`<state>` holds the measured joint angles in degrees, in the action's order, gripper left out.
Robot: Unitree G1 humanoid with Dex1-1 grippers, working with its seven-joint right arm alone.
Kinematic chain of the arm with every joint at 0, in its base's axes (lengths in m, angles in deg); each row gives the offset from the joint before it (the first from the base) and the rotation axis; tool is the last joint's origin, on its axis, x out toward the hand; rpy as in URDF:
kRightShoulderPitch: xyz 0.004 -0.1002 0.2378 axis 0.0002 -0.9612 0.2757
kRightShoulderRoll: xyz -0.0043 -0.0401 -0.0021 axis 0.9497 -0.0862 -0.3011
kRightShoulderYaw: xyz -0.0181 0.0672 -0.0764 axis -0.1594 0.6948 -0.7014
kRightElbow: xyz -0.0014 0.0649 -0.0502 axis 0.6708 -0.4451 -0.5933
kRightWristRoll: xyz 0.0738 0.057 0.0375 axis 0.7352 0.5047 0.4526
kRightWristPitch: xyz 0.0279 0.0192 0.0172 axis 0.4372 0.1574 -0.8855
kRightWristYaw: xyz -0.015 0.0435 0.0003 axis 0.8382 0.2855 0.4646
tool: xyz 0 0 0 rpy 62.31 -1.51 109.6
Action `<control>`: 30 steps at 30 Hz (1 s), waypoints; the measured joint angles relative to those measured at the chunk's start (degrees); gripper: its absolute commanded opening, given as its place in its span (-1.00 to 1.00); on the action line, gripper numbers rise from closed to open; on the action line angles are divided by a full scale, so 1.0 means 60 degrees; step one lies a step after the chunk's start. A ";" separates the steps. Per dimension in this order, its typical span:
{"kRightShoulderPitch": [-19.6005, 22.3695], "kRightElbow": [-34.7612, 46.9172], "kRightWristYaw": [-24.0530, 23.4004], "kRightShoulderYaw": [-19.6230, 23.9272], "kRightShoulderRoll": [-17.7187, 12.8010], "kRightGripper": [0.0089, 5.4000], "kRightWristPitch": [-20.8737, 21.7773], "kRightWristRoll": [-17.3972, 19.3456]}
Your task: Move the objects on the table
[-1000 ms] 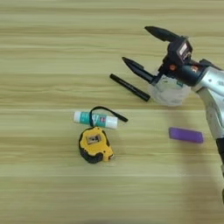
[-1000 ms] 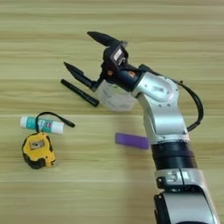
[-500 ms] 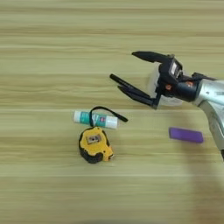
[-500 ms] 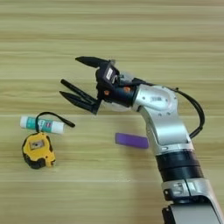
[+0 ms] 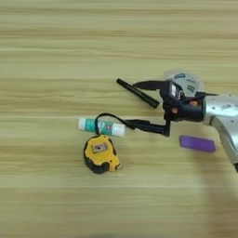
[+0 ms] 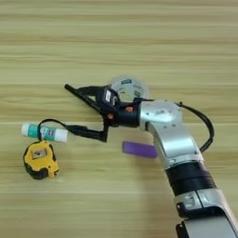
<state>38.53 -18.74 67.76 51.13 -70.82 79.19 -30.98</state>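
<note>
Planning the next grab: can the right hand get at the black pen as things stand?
Probably yes. The right hand is open, one finger lying over the black pen and the other pointing toward the glue stick. Nothing stands between hand and pen; the tape roll sits behind the wrist.

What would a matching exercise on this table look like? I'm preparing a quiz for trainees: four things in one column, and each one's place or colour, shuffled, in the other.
Things:
1. tape measure
2. glue stick
3. purple bar
4. tape roll

Places:
A. flat on the table, nearest the arm's silver forearm
B. clear ring, furthest back, partly behind the pincer
C. yellow and black, closest to the front edge
D. white with a teal band, lying just behind the yellow case

Pairs: 1-C, 2-D, 3-A, 4-B
</note>
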 measured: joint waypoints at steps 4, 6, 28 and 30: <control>0.0004 -0.0101 0.0068 -0.0206 0.0028 1.00 0.0014 -0.0147; 0.0022 -0.0254 0.0055 -0.0325 0.0077 1.00 0.0067 -0.0291; 0.0072 -0.1622 -0.0236 -0.1122 0.0700 1.00 0.0963 -0.1543; 0.0084 -0.1799 -0.0257 -0.1156 0.0772 0.96 0.1063 -0.1594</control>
<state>39.04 -29.54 66.22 44.19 -66.19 85.57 -40.55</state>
